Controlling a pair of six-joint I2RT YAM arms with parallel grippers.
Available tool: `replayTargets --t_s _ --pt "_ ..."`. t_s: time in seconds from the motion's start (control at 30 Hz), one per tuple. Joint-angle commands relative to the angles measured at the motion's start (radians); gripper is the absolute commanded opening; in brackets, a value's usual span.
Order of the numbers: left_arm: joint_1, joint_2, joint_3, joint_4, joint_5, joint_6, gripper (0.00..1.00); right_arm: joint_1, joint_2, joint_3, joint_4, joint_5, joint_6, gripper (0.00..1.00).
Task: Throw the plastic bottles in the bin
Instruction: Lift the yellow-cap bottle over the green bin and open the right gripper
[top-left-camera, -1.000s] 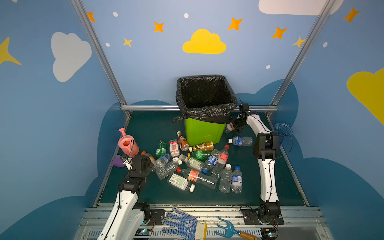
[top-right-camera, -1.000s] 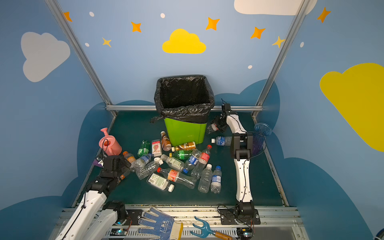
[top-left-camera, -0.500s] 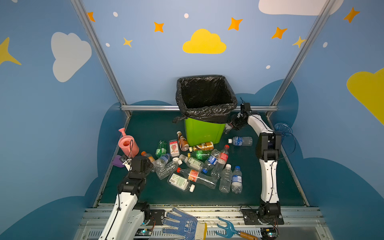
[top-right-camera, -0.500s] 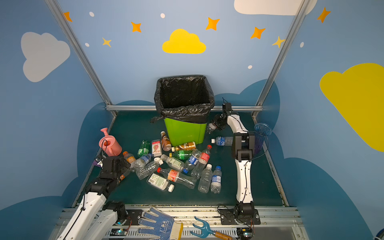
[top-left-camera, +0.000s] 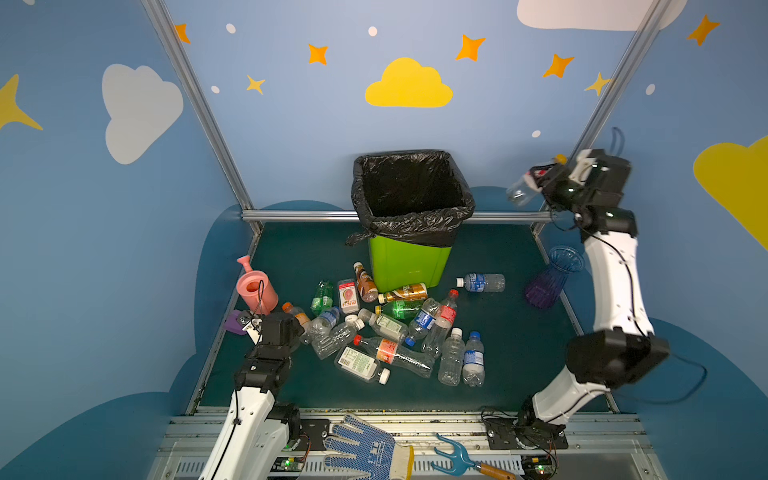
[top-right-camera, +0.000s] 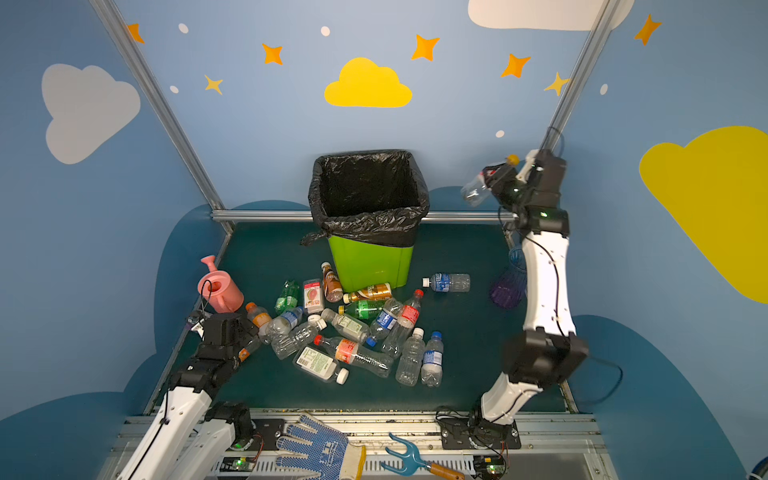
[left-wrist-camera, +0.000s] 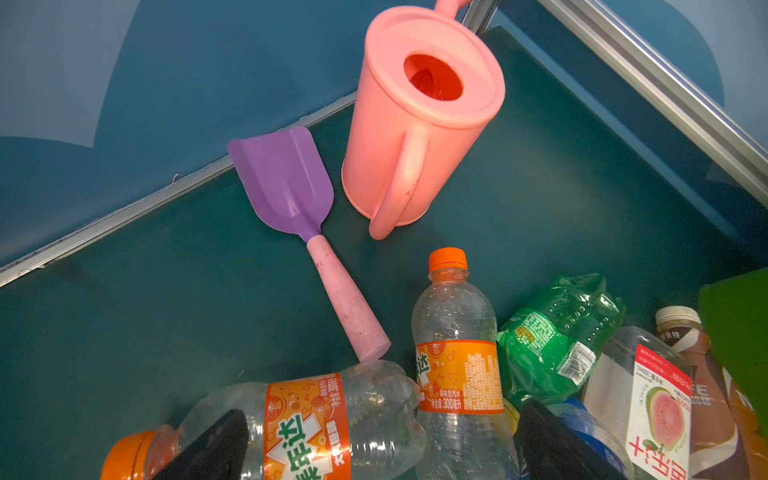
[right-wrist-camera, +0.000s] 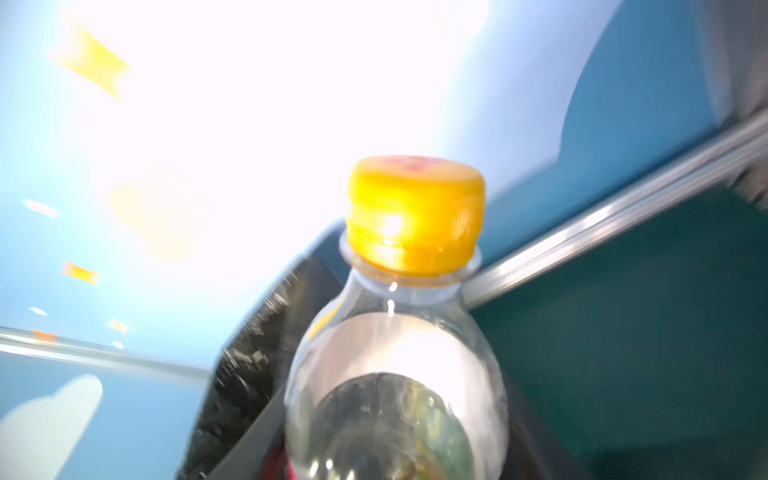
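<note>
1. A second ago my right gripper sat low beside the bin. Now it was lifted high, level with the rim or above it and off to the right of the mouth in both top views.
2. Its jaws had closed during that second and were clamped on a clear yellow-capped bottle, around its labelled middle. My right wrist view was blurred, but that same bottle filled it.
3. The bottle was off the table and in the air, with its base end tilted toward the bin. It was near the opening but not over it.
4. My read: the pick was done and the carry was under way. What remained was swinging in over the black liner and letting go; releasing here would likely drop it outside.
5. My left gripper had stayed put, jaws spread wide and holding nothing. It hovered over an orange-labelled bottle close to the pink watering can.
6. The other plastic bottles lay where they were, in a heap on the table in front of the bin. The bin's inside was too dark to show whether anything was in it.
</note>
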Motion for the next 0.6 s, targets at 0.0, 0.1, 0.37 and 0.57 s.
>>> replayTargets --t_s 0.0,0.1,0.37,0.57 --pt "0.002 0.023 0.015 0.004 -0.008 0.000 1.00 -0.001 -0.102 -0.051 0.131 0.048 0.003 0.53" --pt "0.002 0.035 0.026 0.007 0.000 0.001 1.00 -0.001 -0.158 -0.060 0.192 0.076 0.023 0.54" --pt "0.002 0.008 0.017 0.000 0.015 -0.005 1.00 0.285 0.090 0.188 0.150 -0.044 -0.056 0.59" --pt "0.000 -0.014 0.032 -0.026 0.020 0.003 1.00 0.450 0.554 1.069 -0.457 -0.085 -0.293 0.83"
